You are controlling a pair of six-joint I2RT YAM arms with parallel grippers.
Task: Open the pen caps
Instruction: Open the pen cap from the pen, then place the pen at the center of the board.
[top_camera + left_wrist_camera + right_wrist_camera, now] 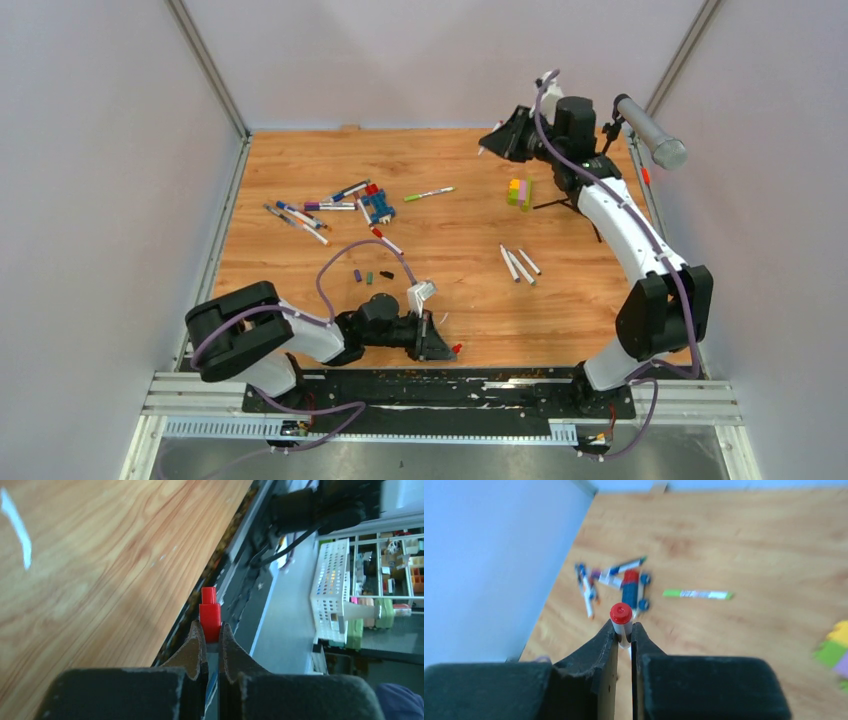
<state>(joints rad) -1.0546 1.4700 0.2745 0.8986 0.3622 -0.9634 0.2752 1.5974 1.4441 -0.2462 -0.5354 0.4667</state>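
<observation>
Gripping on both sides, at the wooden table (470,215).
Clamped in the right gripper (624,636): a red-ended white pen (620,614), with other pens (320,210) lying far ahead and below. Pinched at the tips of the left gripper (212,636): a red cap (210,615), with loose caps (370,276) lying just beyond its wrist.

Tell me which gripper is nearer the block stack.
Right. The right gripper hangs just beyond the block stack; the left gripper sits far off at the table near edge.
</observation>
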